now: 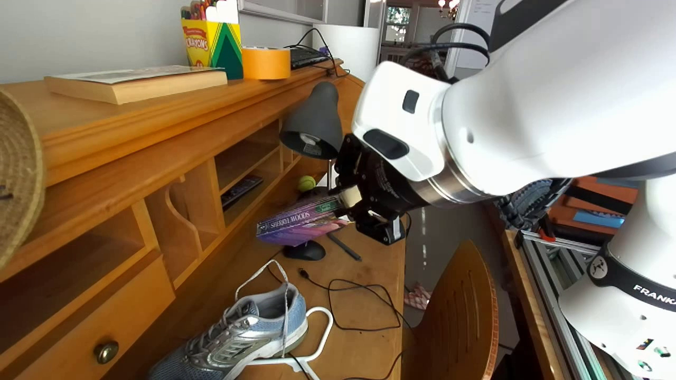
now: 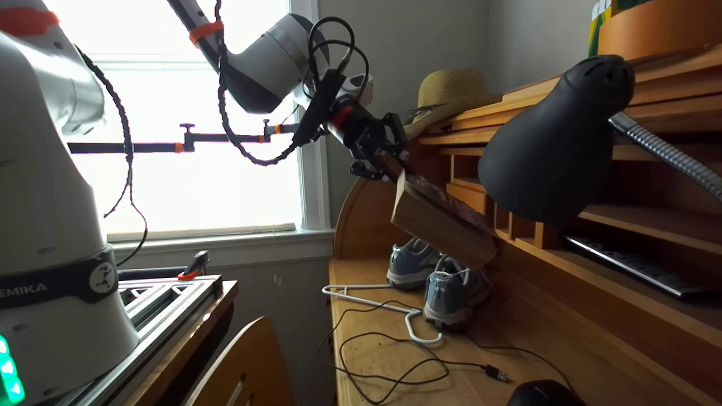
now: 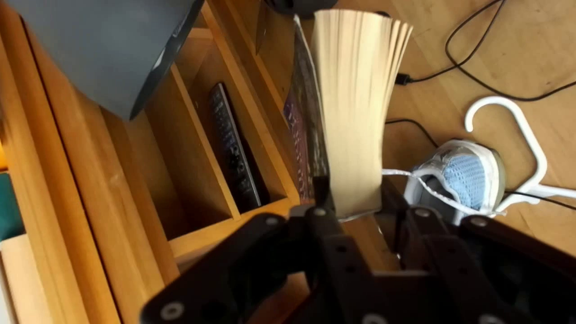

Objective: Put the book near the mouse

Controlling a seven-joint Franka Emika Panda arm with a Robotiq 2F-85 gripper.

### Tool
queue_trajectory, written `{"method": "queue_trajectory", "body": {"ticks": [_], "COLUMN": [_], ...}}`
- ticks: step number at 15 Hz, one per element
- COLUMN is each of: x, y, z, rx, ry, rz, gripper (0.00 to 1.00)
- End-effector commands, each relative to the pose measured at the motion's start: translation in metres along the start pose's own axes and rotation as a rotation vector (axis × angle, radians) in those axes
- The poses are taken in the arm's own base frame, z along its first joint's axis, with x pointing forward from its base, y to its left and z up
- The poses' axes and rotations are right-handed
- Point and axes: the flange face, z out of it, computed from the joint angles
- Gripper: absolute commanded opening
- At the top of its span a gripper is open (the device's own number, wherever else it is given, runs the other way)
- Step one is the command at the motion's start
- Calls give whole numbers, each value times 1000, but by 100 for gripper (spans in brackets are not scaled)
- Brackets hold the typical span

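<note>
Wrist view shows the book (image 3: 353,112) edge-on, cream pages fanned at the far end, its cover standing slightly off them on the left. The gripper (image 3: 353,200) grasps it by the near end, fingers pressed to it from both sides. In an exterior view its purple spine reads SHERRYL WOODS, and it slants in the air above the desk (image 1: 380,258). The mouse (image 1: 304,250) lies on the desk; the book's lower edge overlaps it in that picture. In an exterior view the mouse is cut by the bottom edge, lower than the book and apart from it, while two shoes (image 2: 443,301) stand farther back.

A white hanger (image 3: 534,146) lies just beside the shoes. A black cable (image 3: 522,98) loops over the desk, its plug (image 2: 496,373) near the mouse. A dark rod (image 1: 343,246) also lies near the mouse. The lamp (image 1: 314,124) has a dark shade, with a ball (image 1: 306,183) below it. A remote (image 3: 234,144) lies in a cubby (image 3: 207,67). The top shelf (image 1: 174,108) bears a tan book (image 1: 132,87), a crayon box (image 1: 197,45), tape (image 1: 266,63), a keyboard (image 1: 306,57) and a hat (image 2: 454,93). A chair (image 1: 459,316) stands beside the desk.
</note>
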Motion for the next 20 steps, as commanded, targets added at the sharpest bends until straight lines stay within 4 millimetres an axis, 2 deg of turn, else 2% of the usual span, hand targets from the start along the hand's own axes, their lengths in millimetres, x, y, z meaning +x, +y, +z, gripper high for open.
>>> {"method": "queue_trajectory", "body": {"ticks": [1, 8, 13, 17, 20], "x": [-14, -24, -30, -35, -32], "y": [-11, -50, -70, -87, -105], "z": [22, 60, 83, 95, 95], "rx": [-76, -137, -186, -228, -213], "ry": [-22, 37, 59, 89, 162], "rz": [31, -12, -13, -9, -56], "gripper": [7, 7, 7, 7, 7]}}
